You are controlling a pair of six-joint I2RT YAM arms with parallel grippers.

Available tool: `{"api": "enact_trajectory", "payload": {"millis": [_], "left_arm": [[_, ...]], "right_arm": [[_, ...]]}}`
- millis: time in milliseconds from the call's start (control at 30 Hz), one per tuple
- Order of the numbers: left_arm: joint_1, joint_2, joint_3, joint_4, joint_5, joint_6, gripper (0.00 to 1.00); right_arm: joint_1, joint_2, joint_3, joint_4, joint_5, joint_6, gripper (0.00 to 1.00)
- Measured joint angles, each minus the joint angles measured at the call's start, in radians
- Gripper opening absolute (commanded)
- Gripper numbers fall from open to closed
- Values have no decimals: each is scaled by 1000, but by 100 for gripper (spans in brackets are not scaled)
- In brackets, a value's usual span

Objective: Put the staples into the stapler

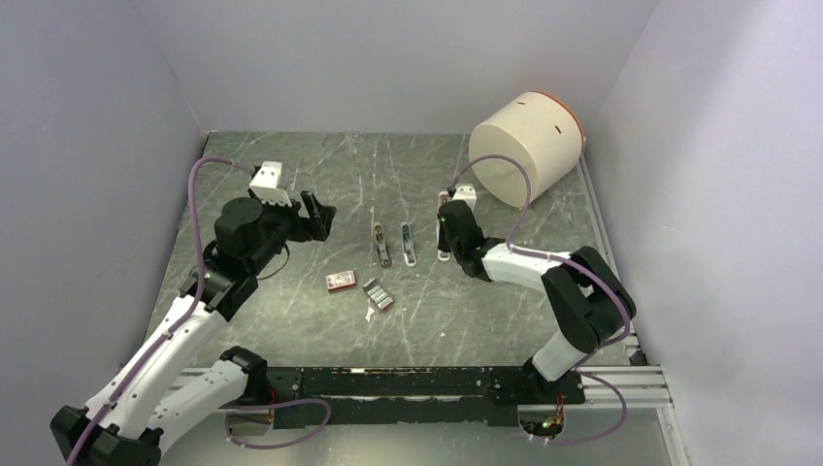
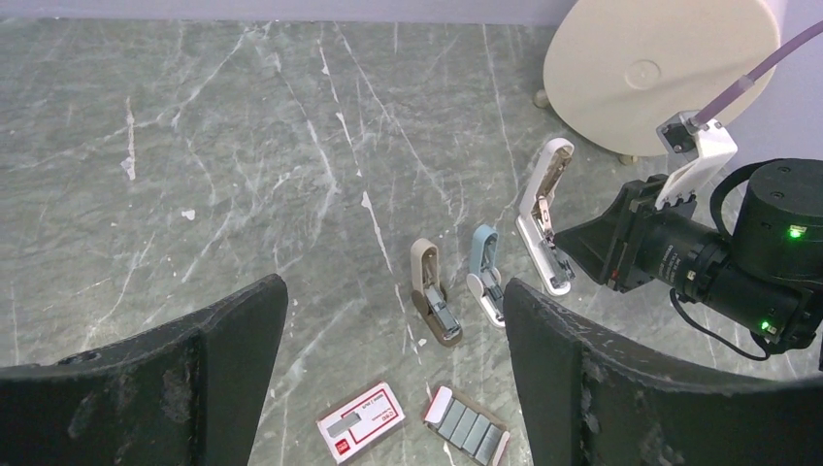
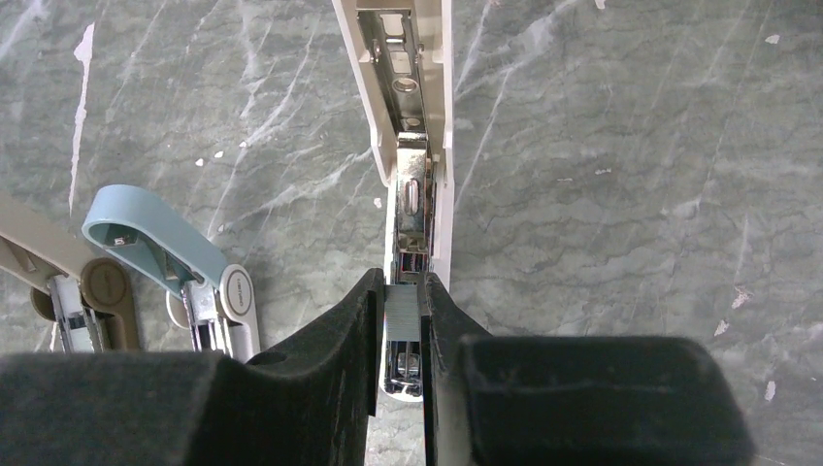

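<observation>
Top external view: over the desk [image 1: 291, 175] the left hand [image 1: 318, 209] hangs released at nine o'clock; the right hand [image 3: 400, 291] — at two — clenches a staple strip [image 3: 403, 316] in the open white stapler [image 3: 412, 116]. The staples [image 1: 378, 293] lie near centre, toward six.

The marble table [image 1: 291, 175] bears a white stapler [image 3: 403, 97] beneath the right gripper [image 3: 401, 291]; blue stapler [image 2: 482, 257], beige stapler [image 2: 425, 270], red box [image 1: 340, 282] and staples [image 1: 378, 294] lie to its left.

Overhead view covers the whole table [image 1: 291, 175]; both wrist views, right closest, share the white stapler [image 3: 415, 184].
</observation>
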Motion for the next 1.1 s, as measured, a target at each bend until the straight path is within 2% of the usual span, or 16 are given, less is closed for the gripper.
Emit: {"api": "enact_trajectory", "payload": {"millis": [867,1100], "left_arm": [[0,-3,-4,-7,-18,-1,86],[0,-3,-4,-10,-23,-1,86]], "right_arm": [[0,1,-15,12,-8,-1,20],[0,-41,-15,11,-10,-5,20]]}}
